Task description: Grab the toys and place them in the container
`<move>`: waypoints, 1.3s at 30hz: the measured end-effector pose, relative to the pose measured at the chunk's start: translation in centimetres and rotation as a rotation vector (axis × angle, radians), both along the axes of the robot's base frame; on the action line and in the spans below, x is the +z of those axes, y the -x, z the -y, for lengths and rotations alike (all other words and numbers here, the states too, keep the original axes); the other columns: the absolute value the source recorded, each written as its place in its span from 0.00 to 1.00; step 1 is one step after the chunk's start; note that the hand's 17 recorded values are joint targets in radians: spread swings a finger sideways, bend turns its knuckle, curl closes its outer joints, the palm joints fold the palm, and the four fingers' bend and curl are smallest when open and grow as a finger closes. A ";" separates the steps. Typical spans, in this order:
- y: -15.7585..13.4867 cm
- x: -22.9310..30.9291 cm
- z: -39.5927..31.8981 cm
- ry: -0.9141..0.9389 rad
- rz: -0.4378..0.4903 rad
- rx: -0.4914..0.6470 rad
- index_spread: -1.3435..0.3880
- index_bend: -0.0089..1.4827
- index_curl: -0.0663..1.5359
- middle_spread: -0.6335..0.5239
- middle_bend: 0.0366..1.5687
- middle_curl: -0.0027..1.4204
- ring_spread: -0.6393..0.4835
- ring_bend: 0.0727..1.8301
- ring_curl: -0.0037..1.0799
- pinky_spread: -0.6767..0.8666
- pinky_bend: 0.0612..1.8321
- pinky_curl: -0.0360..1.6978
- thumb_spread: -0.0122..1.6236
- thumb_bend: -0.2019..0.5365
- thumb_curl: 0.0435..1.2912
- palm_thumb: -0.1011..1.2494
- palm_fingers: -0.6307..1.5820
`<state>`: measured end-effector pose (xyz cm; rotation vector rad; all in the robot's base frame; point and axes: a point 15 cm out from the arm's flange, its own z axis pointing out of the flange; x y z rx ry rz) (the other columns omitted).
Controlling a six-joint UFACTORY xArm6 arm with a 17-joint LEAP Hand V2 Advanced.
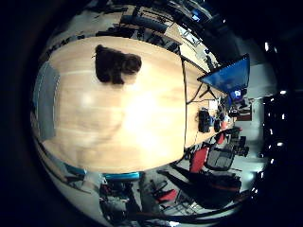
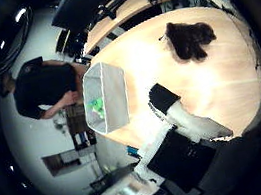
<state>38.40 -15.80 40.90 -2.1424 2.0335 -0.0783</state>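
Observation:
A dark brown furry plush toy (image 1: 116, 63) lies on the light wooden table (image 1: 142, 118), far below the palm. It also shows in the right thumb side palm view (image 2: 191, 39). A clear box-shaped container (image 2: 105, 97) stands at the table's edge, well away from the toy, with a small green thing (image 2: 96, 105) inside. In the right little finger side palm view the container (image 1: 45, 95) sits at the table's end. My right hand (image 2: 187, 128) is high above the table, and a white and black finger (image 2: 167, 101) reaches out relaxed, between the container and the toy.
A monitor (image 1: 227, 76) and small dark items (image 1: 206, 120) stand beyond the table's end opposite the container. Red chairs (image 1: 199, 156) stand near that end. A person in dark clothes (image 2: 40, 88) sits just behind the container.

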 end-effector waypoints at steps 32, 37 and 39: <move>-2.7 -5.7 1.5 -0.052 -0.069 -0.020 0.52 0.12 0.23 0.40 0.17 0.26 0.45 0.31 0.19 0.50 0.44 0.02 0.59 0.24 0.20 0.44 0.44; -5.1 -7.9 2.9 -0.052 -0.065 -0.057 0.52 0.12 0.23 0.40 0.17 0.26 0.45 0.32 0.19 0.50 0.44 0.02 0.60 0.24 0.20 0.45 0.44; -6.1 -8.3 3.3 -0.053 -0.067 -0.067 0.52 0.12 0.23 0.40 0.17 0.26 0.45 0.32 0.19 0.50 0.44 0.02 0.60 0.24 0.20 0.45 0.44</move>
